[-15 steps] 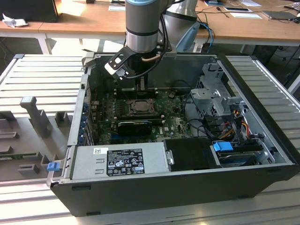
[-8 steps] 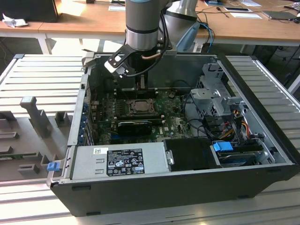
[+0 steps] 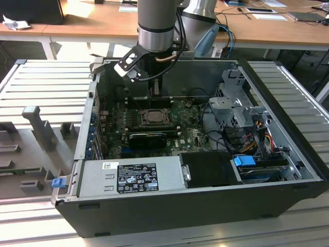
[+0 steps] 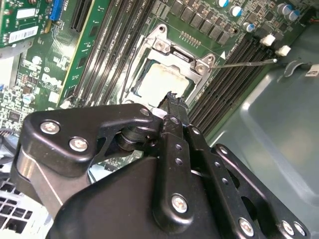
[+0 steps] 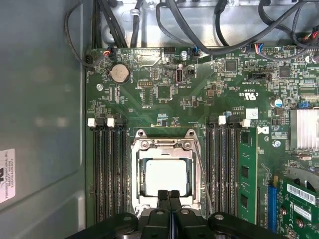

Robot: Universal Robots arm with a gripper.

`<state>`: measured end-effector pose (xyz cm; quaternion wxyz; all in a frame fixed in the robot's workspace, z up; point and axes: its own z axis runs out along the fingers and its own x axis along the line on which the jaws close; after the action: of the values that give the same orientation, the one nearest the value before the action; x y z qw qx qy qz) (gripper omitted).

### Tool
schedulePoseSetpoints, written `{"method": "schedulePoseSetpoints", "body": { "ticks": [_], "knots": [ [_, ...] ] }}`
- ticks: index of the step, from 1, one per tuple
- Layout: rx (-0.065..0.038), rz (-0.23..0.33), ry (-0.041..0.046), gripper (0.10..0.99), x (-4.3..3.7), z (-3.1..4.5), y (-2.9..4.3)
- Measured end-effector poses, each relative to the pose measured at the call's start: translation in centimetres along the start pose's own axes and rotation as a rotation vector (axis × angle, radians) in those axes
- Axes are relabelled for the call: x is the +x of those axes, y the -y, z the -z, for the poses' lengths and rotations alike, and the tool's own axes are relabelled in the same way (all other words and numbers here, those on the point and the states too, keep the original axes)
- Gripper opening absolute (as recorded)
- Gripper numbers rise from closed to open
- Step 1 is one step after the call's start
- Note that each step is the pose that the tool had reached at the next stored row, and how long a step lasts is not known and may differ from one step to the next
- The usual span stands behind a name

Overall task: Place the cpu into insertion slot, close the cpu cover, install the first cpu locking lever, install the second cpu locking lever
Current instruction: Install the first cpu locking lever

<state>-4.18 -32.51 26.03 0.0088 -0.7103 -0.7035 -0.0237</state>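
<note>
we hold our gripper (image 5: 168, 193), jaws clenched empty, over the cpu cover (image 5: 163, 145) edge; slipping off the thin locking lever (image 4: 246, 62) might gouge the motherboard (image 5: 164, 92).

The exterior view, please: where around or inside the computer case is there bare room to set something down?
Free: the ribbed table on the exterior view's left of the case, and again on its right. Crowded: the motherboard under the gripper, and the cabled drive cage.

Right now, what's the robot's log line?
cpu: seated | cpu cover: down over cpu | claw: shut, tips at cover edge
</note>
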Motion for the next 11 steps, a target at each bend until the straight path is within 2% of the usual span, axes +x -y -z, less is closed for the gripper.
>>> {"method": "schedulePoseSetpoints", "body": {
  "ticks": [1, 2, 11],
  "knots": [
    [0.0, 0.0, 0.0, 0.106, 0.01, 0.2, 0.0],
    [0.0, 0.0, 0.0, 0.106, 0.03, 0.72, -0.02],
    [0.0, 0.0, 0.0, 0.106, 0.09, 1.93, -0.04]
  ]
}}
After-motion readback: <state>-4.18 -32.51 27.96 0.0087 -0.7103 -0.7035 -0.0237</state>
